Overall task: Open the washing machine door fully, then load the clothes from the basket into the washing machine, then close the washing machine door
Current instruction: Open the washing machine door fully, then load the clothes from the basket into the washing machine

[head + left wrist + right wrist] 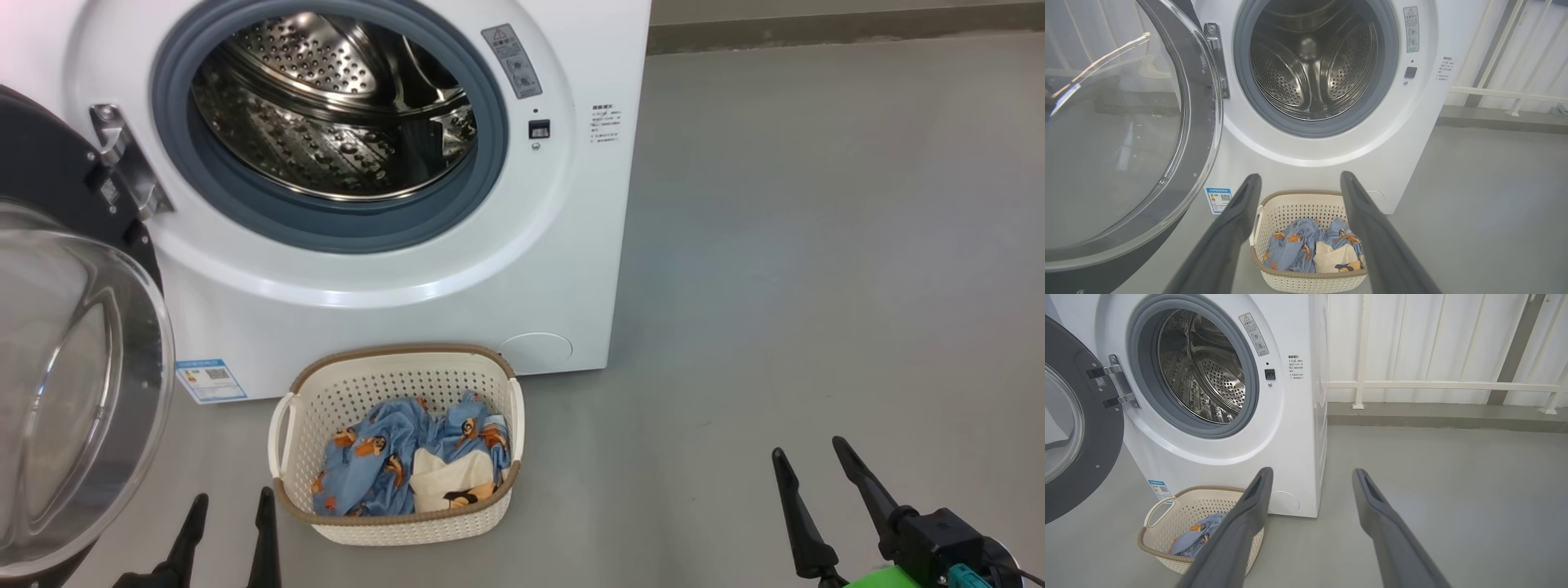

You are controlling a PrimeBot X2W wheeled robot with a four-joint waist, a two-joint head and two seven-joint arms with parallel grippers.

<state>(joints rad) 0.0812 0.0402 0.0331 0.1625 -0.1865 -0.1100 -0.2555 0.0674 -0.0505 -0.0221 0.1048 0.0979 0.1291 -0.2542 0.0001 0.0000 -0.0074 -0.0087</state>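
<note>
The washing machine (392,310) stood before us on the grey floor (816,245). The washing machine door (73,367) was swung wide open on our left. The basket (400,353) sat on the floor just in front of the machine and held the clothes (375,457). Our left gripper (233,494) hovered near the basket's left side, jaws wide and empty. Our right gripper (808,446) was well off to the right, also wide, and held nothing.

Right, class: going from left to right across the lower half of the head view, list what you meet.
washing machine door → left hand → basket → right hand. The washing machine and the clothes overlap these, so they are left out.
</note>
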